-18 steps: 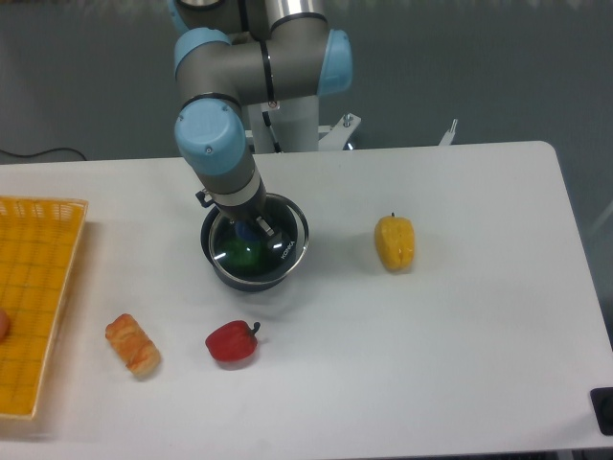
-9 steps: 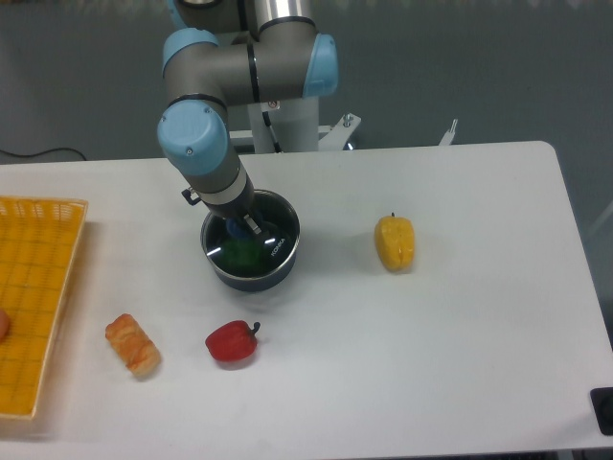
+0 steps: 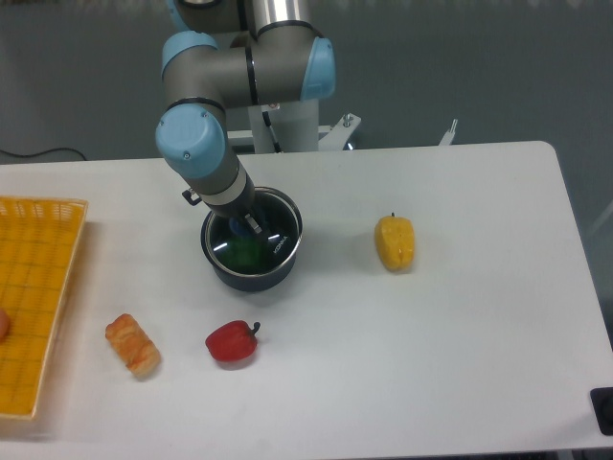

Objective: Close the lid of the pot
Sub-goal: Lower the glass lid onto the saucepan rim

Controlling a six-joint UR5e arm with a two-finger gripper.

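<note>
Barely shifted since half a second back: pot lid a touch right, now seated on pot. Gripper down at lid's centre, on the blue knob; opening hidden by wrist, can't tell width. Green item visible through glass. Right of pot: yellow pepper. Below pot on bench: red pepper, bread. Far left of pot: yellow basket.

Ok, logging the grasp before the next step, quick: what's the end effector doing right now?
End effector: down at the centre of the round glass pot lid over the small dark saucepan; open or shut cannot be told, the wrist hides it.
</note>
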